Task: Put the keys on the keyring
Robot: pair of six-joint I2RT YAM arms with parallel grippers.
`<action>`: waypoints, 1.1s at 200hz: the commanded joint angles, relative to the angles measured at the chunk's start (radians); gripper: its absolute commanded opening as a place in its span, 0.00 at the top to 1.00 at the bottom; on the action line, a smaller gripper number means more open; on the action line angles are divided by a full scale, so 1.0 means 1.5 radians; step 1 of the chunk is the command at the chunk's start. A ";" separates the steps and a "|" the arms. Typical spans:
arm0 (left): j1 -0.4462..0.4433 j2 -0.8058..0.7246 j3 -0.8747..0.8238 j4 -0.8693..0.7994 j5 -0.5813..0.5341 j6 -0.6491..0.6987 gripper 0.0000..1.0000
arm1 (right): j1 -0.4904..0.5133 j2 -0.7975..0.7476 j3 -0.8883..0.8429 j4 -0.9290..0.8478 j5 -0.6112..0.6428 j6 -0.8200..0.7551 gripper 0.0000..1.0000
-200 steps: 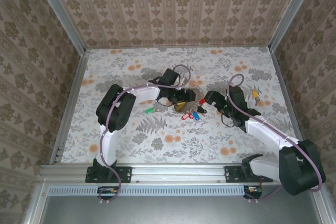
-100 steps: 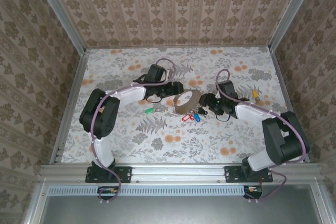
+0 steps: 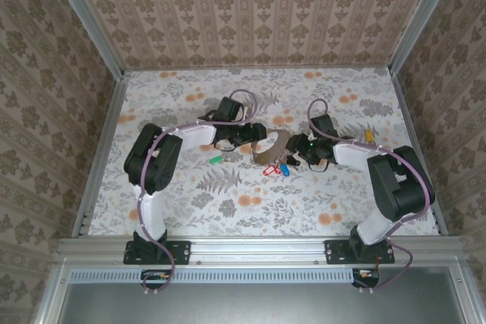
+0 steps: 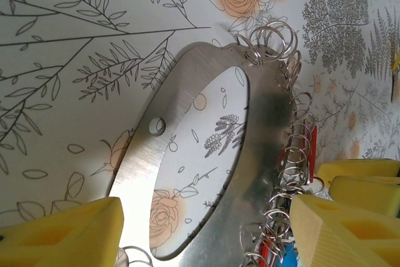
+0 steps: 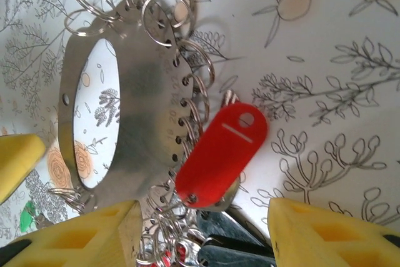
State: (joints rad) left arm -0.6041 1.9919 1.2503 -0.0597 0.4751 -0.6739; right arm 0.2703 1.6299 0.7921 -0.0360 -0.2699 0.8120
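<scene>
Nearest the bases, the left arm [image 3: 156,165] and right arm [image 3: 395,180] each rose from its mount and bent inward, wrists pitched down over the middle of the table [image 3: 228,202]. The step in hand looked like the threading itself: one side steadying the ring, the other lining up on a key. The green key [image 3: 216,159] lay loose near the left forearm, plainly not yet on. The red key [image 5: 222,153] and blue key [image 3: 284,168] lay against the near side of the keyring [image 5: 140,98], a broad metal band hung with small split rings [image 5: 165,7]; whether either was hooked on could not be told. The right end effector [image 5: 203,203] stood open, fingers either side of the red key without pinching it. The left end effector [image 4: 206,199] straddled the band, fingers close on both flanks; whether it gripped could not be told. The next move probably called for a firm hold on the band and fine alignment of a key's hole with a split ring. Farther right, the yellow key [image 3: 370,135] lay well apart.
</scene>
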 commanded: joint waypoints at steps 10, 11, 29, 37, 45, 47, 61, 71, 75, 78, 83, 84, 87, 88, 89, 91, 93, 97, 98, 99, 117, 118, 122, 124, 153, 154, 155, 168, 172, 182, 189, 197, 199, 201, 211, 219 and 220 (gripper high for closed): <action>-0.013 0.018 0.025 -0.007 0.017 0.000 0.29 | -0.012 0.034 0.063 -0.033 0.001 -0.020 0.43; -0.014 0.018 0.025 -0.007 0.017 0.000 0.29 | -0.012 0.036 0.065 -0.033 0.000 -0.021 0.43; -0.020 0.027 0.035 -0.014 0.020 0.002 0.29 | -0.012 0.059 0.081 -0.039 -0.005 -0.019 0.43; -0.023 0.029 0.036 -0.014 0.018 0.002 0.29 | -0.012 0.064 0.083 -0.041 0.001 -0.015 0.44; -0.025 0.031 0.035 -0.015 0.015 0.001 0.29 | -0.012 0.065 0.081 -0.042 0.012 -0.013 0.44; -0.026 0.031 0.036 -0.015 0.015 0.001 0.29 | -0.012 0.066 0.080 -0.042 0.014 -0.012 0.44; -0.029 0.034 0.037 -0.018 0.010 0.000 0.29 | -0.012 0.061 0.076 -0.042 0.030 -0.015 0.43; -0.030 0.034 0.037 -0.020 0.010 0.001 0.29 | -0.013 0.059 0.078 -0.044 0.037 -0.022 0.43; -0.030 0.036 0.037 -0.021 0.009 0.002 0.29 | -0.014 0.060 0.079 -0.046 0.038 -0.025 0.43; -0.030 0.036 0.037 -0.021 0.008 0.004 0.29 | -0.015 0.061 0.081 -0.048 0.038 -0.029 0.43; -0.030 0.037 0.037 -0.024 0.007 0.004 0.29 | -0.016 0.066 0.086 -0.052 0.037 -0.033 0.43; -0.030 0.038 0.037 -0.024 0.007 0.005 0.29 | -0.017 0.067 0.088 -0.053 0.037 -0.033 0.43; -0.030 0.038 0.037 -0.026 0.006 0.004 0.29 | -0.018 0.071 0.092 -0.059 0.035 -0.035 0.43; -0.030 0.038 0.037 -0.027 0.005 0.004 0.29 | -0.019 0.072 0.094 -0.061 0.036 -0.035 0.43; -0.030 0.038 0.036 -0.028 0.005 0.004 0.29 | -0.020 0.073 0.095 -0.062 0.034 -0.036 0.43; -0.030 0.038 0.036 -0.029 0.003 0.004 0.29 | -0.020 0.077 0.098 -0.067 0.032 -0.037 0.43; -0.029 0.038 0.036 -0.030 0.002 0.005 0.29 | -0.021 0.079 0.101 -0.071 0.031 -0.038 0.43; -0.030 0.036 0.035 -0.031 -0.001 0.006 0.29 | -0.022 0.084 0.107 -0.079 0.025 -0.040 0.43; -0.030 0.036 0.034 -0.031 -0.001 0.006 0.29 | -0.022 0.085 0.108 -0.080 0.024 -0.041 0.43; -0.030 0.036 0.033 -0.031 -0.002 0.006 0.29 | -0.022 0.087 0.108 -0.081 0.024 -0.042 0.44; -0.031 0.023 0.023 -0.025 -0.007 0.013 0.29 | -0.021 0.089 0.099 -0.072 0.010 -0.037 0.43; -0.031 0.022 0.022 -0.024 -0.007 0.014 0.29 | -0.021 0.088 0.097 -0.069 0.009 -0.036 0.43; -0.031 0.017 0.021 -0.024 -0.008 0.016 0.29 | -0.021 0.087 0.089 -0.063 0.006 -0.031 0.43; -0.031 0.015 0.020 -0.024 -0.009 0.018 0.29 | -0.021 0.085 0.087 -0.058 0.005 -0.029 0.43; -0.027 -0.007 0.036 -0.067 -0.039 0.052 0.27 | -0.022 0.064 0.050 -0.031 -0.011 -0.008 0.43; -0.027 -0.007 0.037 -0.070 -0.039 0.053 0.27 | -0.021 0.064 0.048 -0.029 -0.012 -0.007 0.43; -0.027 -0.007 0.039 -0.071 -0.040 0.056 0.27 | -0.021 0.063 0.047 -0.027 -0.013 -0.006 0.43; -0.022 -0.001 0.051 -0.094 -0.051 0.063 0.27 | -0.021 0.055 0.028 0.004 -0.031 0.006 0.43; -0.020 0.001 0.054 -0.099 -0.053 0.062 0.27 | -0.021 0.054 0.024 0.011 -0.037 0.009 0.43; -0.017 0.005 0.055 -0.098 -0.049 0.062 0.27 | -0.021 0.052 0.020 0.019 -0.050 0.013 0.44; -0.016 0.005 0.053 -0.094 -0.048 0.063 0.27 | -0.021 0.050 0.018 0.021 -0.054 0.013 0.44; -0.015 0.007 0.055 -0.097 -0.047 0.067 0.26 | -0.021 0.047 0.014 0.022 -0.057 0.015 0.44; -0.016 0.008 0.057 -0.099 -0.048 0.069 0.26 | -0.021 0.045 0.013 0.023 -0.058 0.015 0.45; -0.016 0.009 0.058 -0.101 -0.048 0.070 0.26 | -0.021 0.044 0.012 0.024 -0.059 0.015 0.45; -0.014 0.009 0.062 -0.107 -0.049 0.076 0.26 | -0.020 0.038 0.004 0.034 -0.067 0.019 0.46; -0.014 0.004 0.062 -0.107 -0.050 0.082 0.26 | -0.019 0.032 -0.004 0.045 -0.074 0.026 0.46; -0.014 0.004 0.061 -0.107 -0.050 0.083 0.26 | -0.019 0.031 -0.005 0.046 -0.074 0.026 0.46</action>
State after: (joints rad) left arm -0.6319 2.0224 1.3144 -0.1753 0.4179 -0.6006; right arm 0.2321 1.7096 0.8261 0.0174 -0.3065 0.8146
